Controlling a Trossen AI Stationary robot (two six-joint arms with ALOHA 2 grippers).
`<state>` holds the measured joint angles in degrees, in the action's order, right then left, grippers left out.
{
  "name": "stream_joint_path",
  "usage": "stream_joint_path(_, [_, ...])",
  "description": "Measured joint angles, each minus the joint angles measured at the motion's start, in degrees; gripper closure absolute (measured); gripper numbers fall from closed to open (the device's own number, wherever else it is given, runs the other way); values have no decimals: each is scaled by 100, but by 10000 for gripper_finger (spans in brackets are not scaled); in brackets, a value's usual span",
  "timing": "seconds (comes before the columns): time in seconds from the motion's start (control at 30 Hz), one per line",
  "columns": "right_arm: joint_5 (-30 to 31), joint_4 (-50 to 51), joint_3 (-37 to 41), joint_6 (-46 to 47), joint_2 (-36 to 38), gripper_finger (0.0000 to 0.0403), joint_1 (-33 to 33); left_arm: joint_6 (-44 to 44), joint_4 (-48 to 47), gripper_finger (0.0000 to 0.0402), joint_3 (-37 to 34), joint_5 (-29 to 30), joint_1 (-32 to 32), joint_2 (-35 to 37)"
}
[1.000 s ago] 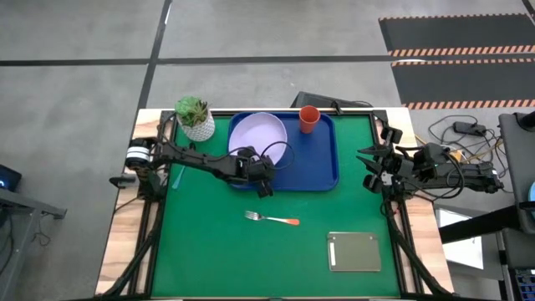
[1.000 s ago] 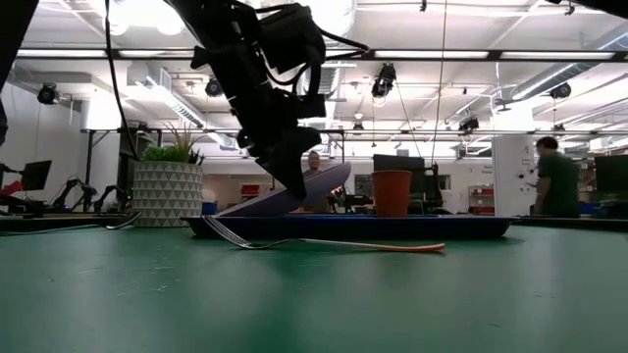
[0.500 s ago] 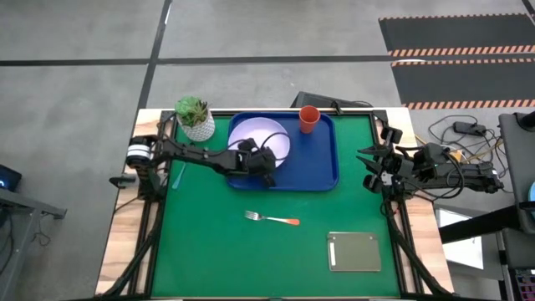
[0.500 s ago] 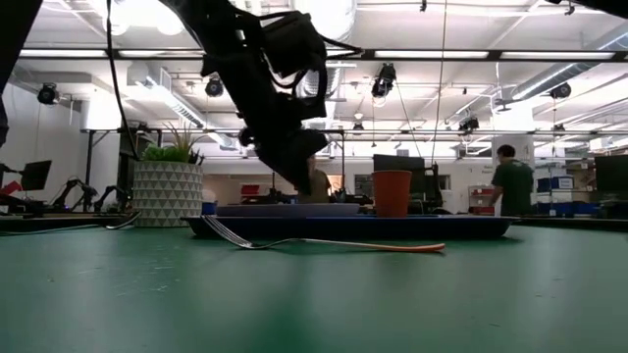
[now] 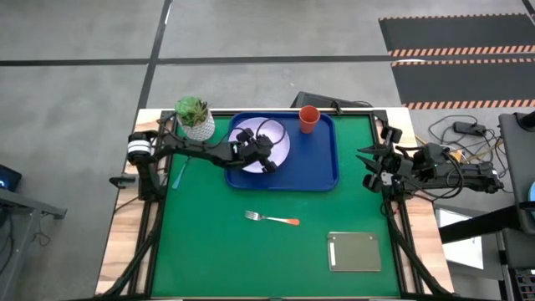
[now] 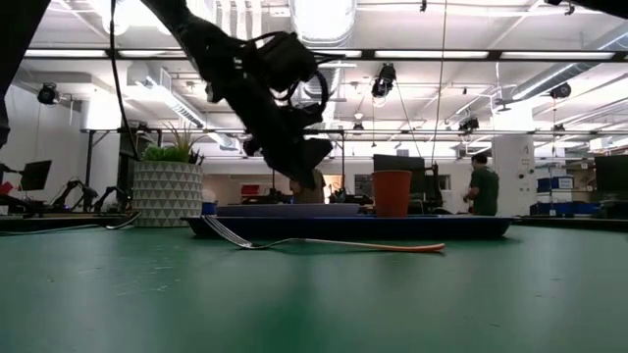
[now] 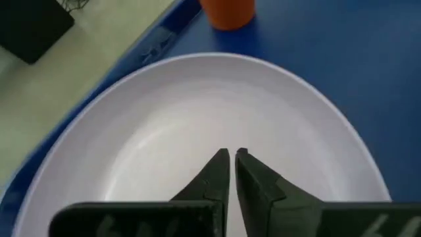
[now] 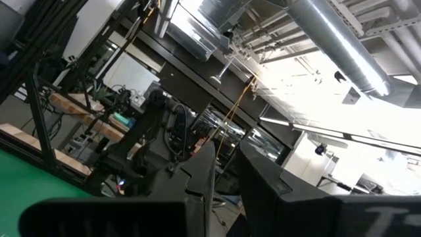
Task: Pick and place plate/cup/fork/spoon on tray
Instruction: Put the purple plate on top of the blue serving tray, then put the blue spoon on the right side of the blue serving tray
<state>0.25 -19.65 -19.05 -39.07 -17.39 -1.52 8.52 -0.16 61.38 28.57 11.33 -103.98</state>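
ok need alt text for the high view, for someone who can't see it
The left gripper hangs over the lavender plate, which lies in the blue tray beside the orange cup. The fork lies on the green table in front of the tray, and the right gripper waits at the table's right edge.

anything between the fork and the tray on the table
No. In the high view only bare green table separates the fork from the tray; the slab lies off to the side.

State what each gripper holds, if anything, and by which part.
Nothing is held. The left gripper is shut, empty, above the plate on the tray. The right gripper holds nothing.
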Motion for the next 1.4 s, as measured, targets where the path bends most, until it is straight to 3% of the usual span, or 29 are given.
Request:
stream_joint_path(0.27, [-2, -1, 0, -7, 0, 351, -1, 317, 1007, 394, -862, -14, 88, 1])
stream_joint_path(0.5, [-2, -3, 0, -15, 0, 351, -2, 470, 1064, 393, -1174, 38, 155, 0])
stream_joint_path(1.0, [-2, 9, 0, -15, 0, 351, -1, 486, 1024, 393, -1227, 176, 483, 11])
stream_joint_path(1.4, [195, 127, 0, -55, 4, 351, -2, 463, 1018, 393, -1192, 173, 313, 605])
